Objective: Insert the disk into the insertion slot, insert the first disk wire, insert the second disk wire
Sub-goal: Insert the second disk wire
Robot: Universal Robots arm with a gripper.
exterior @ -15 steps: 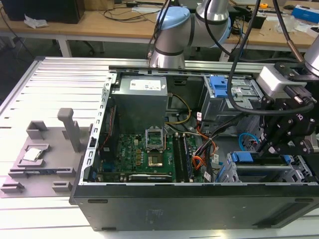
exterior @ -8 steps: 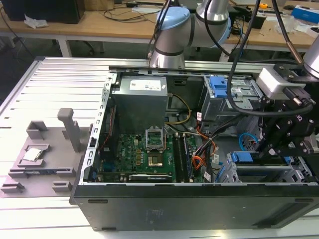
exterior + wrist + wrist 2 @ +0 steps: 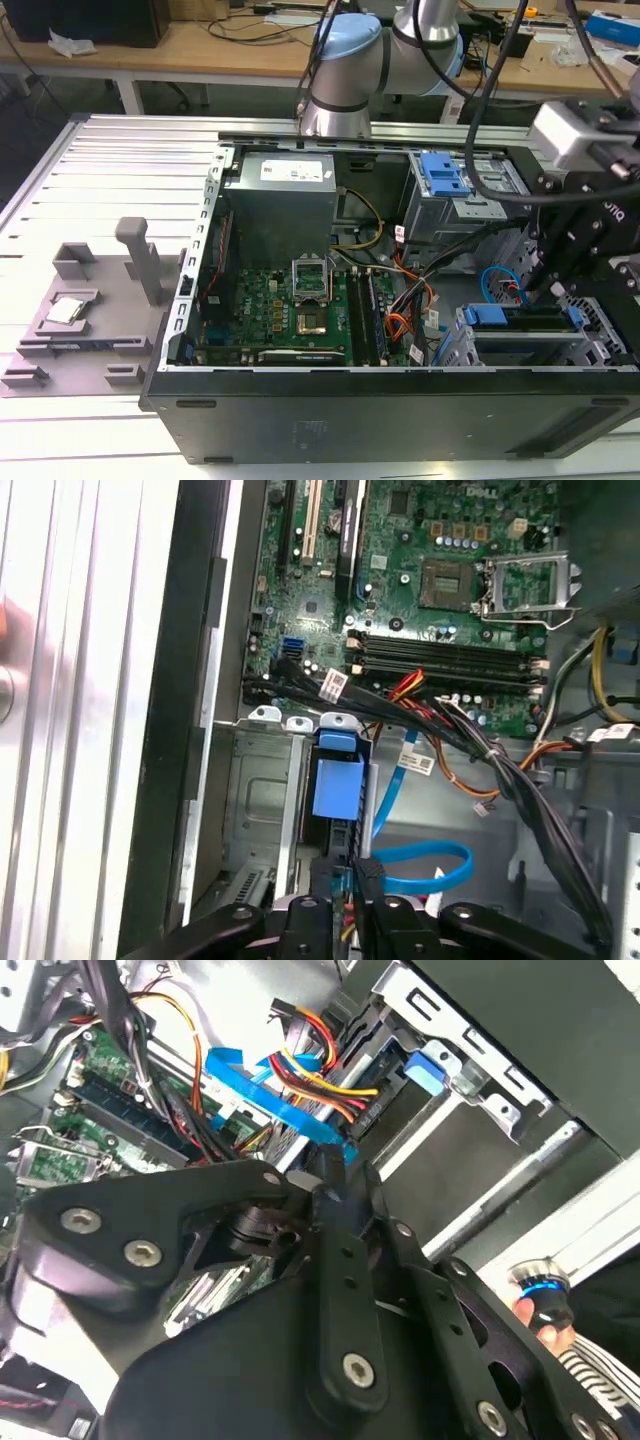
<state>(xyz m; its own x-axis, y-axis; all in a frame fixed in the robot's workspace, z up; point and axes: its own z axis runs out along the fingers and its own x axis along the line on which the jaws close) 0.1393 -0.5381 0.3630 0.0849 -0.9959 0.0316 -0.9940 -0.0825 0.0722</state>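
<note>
- The gripper (image 3: 343, 882) hangs low inside the open computer case (image 3: 300, 420), at the exterior view's right, over the drive cage.
- In the first wrist view its two dark fingers (image 3: 368, 878) stand close together with only a narrow gap, and a small blue-edged plug sits between their tips; it looks clamped, though the contact itself is hard to make out.
- That plug appears to belong to the second disk wire (image 3: 425, 865), the thin blue flat cable curving in a loop just beside the fingers.
- The disk (image 3: 335, 780), shown by its blue carrier tab, already sits inside the insertion slot (image 3: 255, 810), directly ahead of the fingertips.
- In the second wrist view the blue cable (image 3: 262, 1100) runs past an orange-red-yellow wire bundle (image 3: 310, 1065) plugged in at the disk's back edge.
</note>
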